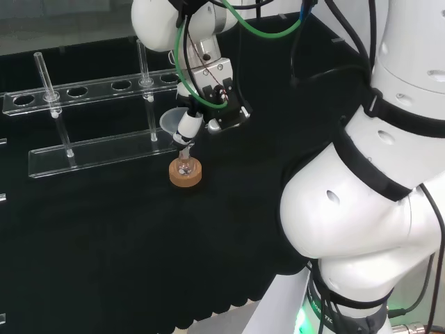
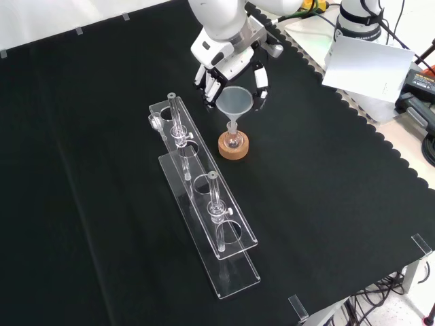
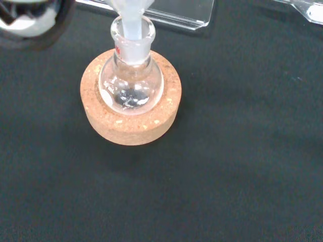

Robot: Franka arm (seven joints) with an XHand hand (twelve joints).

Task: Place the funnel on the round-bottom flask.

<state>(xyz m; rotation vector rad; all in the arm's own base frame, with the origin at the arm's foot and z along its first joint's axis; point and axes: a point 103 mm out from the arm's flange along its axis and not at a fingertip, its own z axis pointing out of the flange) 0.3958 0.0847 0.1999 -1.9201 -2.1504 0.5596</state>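
Tabletop: the black cloth-covered tabletop [image 2: 81,204] carries everything; its scalloped edge runs down the right of the front view.

Arm: the white robot arm [image 1: 361,209] takes up the right of the head view (its own links, nothing more).

Rack: a long clear plastic test-tube rack [image 2: 204,224] lies just left of the flask in the front view, with a few clear glass tubes [image 2: 214,197] standing in its holes. It plays no part in this task.

Hand: the black and white robot hand [image 2: 231,75] hangs above the stand, reaching in from the top of the front view. Its fingers [image 2: 261,85] are curled to either side of the funnel's cone and seem to grip its rim, though exact contact is hard to make out.

Stand: a round cork ring stand [image 3: 130,108] sits flat on the cloth beside the rack.

Flask: a small clear glass round-bottom flask [image 3: 131,85] rests upright in the ring, neck up (something dark glints at its bottom).

Funnel: the translucent plastic funnel [image 2: 234,103] stands upright over the flask; the wrist view shows its stem [image 3: 131,22] already inside the flask's neck.

Progress: by my judgement the placing is nearly complete. The stem is in. What remains is to let the funnel settle onto the neck, uncurl the fingers and lift away without tipping it.
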